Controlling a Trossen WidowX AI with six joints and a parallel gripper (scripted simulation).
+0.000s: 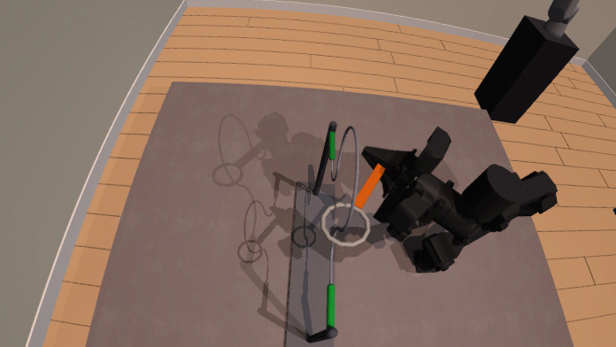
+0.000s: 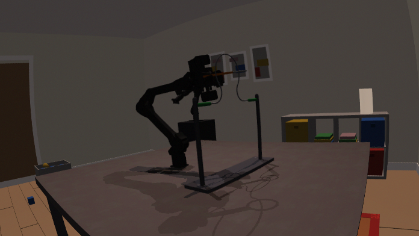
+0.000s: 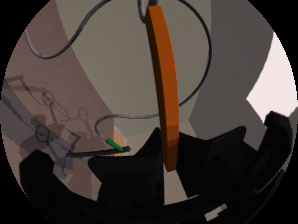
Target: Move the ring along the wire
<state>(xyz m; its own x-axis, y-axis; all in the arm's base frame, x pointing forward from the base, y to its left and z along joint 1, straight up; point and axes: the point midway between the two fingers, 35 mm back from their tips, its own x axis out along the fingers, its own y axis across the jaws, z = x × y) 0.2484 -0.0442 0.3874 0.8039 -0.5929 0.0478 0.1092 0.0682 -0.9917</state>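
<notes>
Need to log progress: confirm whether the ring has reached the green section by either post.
No. In the top view the ring circles the thin grey wire about midway, far from both green sections.

My arm (image 2: 156,117) reaches high above the desk's (image 2: 316,180) middle, elbow bent, tool (image 1: 381,174) clamped on the orange handle (image 1: 369,186).
</notes>
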